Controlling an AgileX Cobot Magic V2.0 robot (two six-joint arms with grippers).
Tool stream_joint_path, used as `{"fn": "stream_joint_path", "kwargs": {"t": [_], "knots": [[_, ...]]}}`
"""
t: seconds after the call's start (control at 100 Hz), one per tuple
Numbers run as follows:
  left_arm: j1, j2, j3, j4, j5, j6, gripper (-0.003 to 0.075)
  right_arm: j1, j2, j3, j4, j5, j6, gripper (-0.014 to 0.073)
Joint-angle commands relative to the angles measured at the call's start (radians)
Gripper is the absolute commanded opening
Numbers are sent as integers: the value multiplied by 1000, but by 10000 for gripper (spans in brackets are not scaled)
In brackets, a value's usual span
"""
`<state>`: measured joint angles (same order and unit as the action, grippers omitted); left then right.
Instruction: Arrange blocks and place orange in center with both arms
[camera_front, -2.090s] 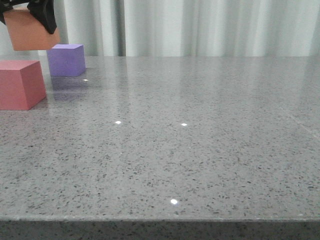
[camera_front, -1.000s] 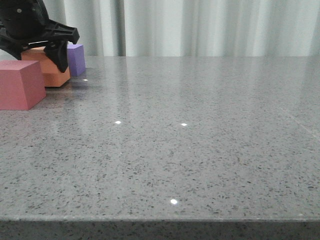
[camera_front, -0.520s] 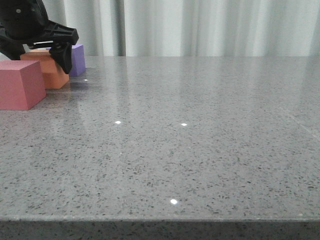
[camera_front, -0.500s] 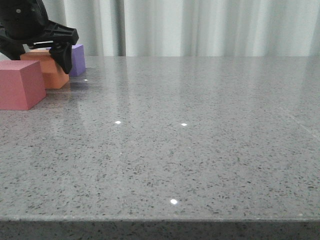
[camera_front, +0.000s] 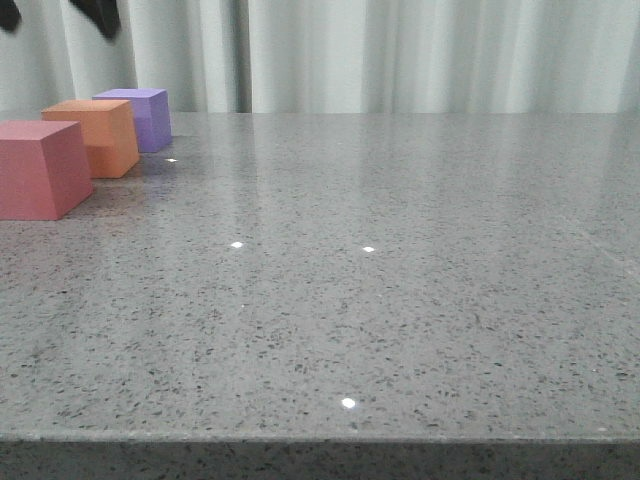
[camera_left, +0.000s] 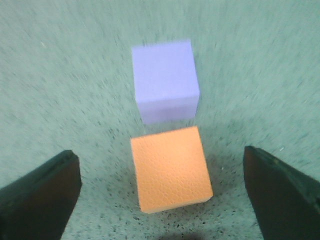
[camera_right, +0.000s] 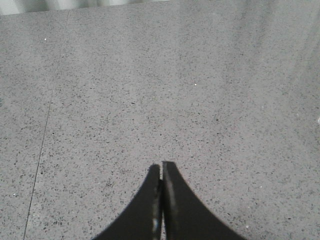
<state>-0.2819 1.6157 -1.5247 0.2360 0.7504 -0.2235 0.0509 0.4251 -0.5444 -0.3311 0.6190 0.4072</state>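
Three cubes stand in a row at the table's far left. The pink-red block (camera_front: 40, 168) is nearest, the orange block (camera_front: 95, 136) sits in the middle, and the purple block (camera_front: 138, 118) is farthest. My left gripper (camera_front: 55, 14) hangs open high above them, only its fingertips showing at the top edge of the front view. In the left wrist view the left gripper (camera_left: 161, 175) is spread wide over the orange block (camera_left: 170, 174), clear of it, with the purple block (camera_left: 165, 80) beyond. My right gripper (camera_right: 161, 167) is shut over bare table, holding nothing.
The grey speckled table (camera_front: 380, 280) stretches right and toward the front edge. A pale curtain (camera_front: 420, 55) hangs behind the table's far edge. A thin seam line (camera_right: 45, 130) runs across the tabletop in the right wrist view.
The left gripper carried the orange block down between the pink-red and purple blocks, let go of it, then rose nearly out of the front view.
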Motion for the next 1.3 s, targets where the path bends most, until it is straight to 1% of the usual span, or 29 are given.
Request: {"fn": "stream_joint_path", "kwargs": {"t": [0.0, 0.11, 0.21, 0.35, 0.52, 0.68, 0.84, 0.94, 1.0, 1.05, 1.1, 1.12, 1.24, 1.26, 1.29], "knots": [[3, -116, -22, 13, -59, 0, 620, -8, 4, -26, -31, -61, -3, -68], [3, -202, 33, 27, -97, 0, 620, -8, 4, -26, -31, -61, -3, -68], [3, -281, 126, 30, -171, 0, 620, -8, 4, -26, -31, -61, -3, -68], [3, -415, 312, 30, -293, -18, 620, -8, 4, -26, -31, -61, -3, -68], [25, -608, 536, 30, -389, -57, 619, -8, 4, -26, -31, -61, -3, -68], [85, -777, 703, 48, -423, -57, 619, -8, 4, -26, -31, -61, -3, -68], [144, -953, 827, 52, -437, -57, 618, -8, 4, -26, -31, -61, -3, -68], [155, -1052, 886, 52, -449, -57, 592, -8, 4, -26, -31, -61, -3, -68], [155, -1096, 915, 52, -457, -57, 534, -8, 4, -26, -31, -61, -3, -68], [155, -1130, 935, 52, -457, -57, 464, -8, 4, -26, -31, -61, -3, -68], [155, -1158, 949, 52, -457, -57, 362, -8, 4, -26, -31, -61, -3, -68], [155, -1169, 954, 52, -457, -57, 334, -8, 4, -26, -31, -61, -3, -68], [155, -1211, 971, 52, -459, -57, 69, -8, 4, -26, -31, -61, -3, -68], [155, -1211, 973, 52, -459, -57, 41, -8, 4, -26, -31, -61, -3, -68], [155, -1213, 974, 52, -459, -57, -24, -8, 4, -26, -31, -61, -3, -68]]}}
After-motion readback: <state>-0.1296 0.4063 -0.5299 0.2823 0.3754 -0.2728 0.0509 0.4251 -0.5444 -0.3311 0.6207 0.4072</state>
